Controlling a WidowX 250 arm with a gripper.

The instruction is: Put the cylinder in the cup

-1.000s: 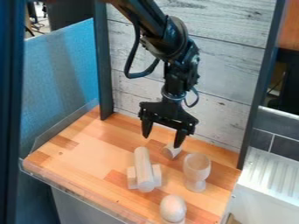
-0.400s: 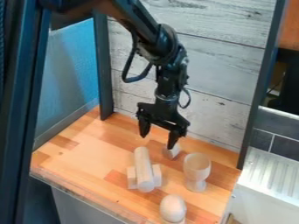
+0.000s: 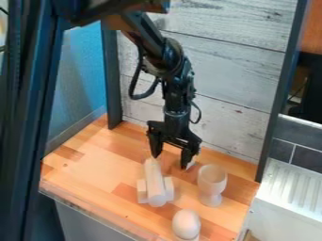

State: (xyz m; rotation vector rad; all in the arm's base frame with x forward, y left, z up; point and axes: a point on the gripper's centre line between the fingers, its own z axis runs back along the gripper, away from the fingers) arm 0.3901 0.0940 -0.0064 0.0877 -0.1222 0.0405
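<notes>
Had fingers [image 3: 187,157] parted, with nothing visible between, near the middle of the frame. Saw the long cylinder [image 3: 155,183] lying just to the lower left, with long axis nearly top-to-bottom in the frame, roughly across the finger spread. Probably needed a lower-left shift before gripping, then a carry rightward to the cup [image 3: 212,180]. Found no readable labels or writing.

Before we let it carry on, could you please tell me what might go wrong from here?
The gripper might nudge the small piece close to one finger. The blocks on either side of the cylinder could obstruct a grasp. Being long, the cylinder might tip the stemmed cup once inserted.
</notes>
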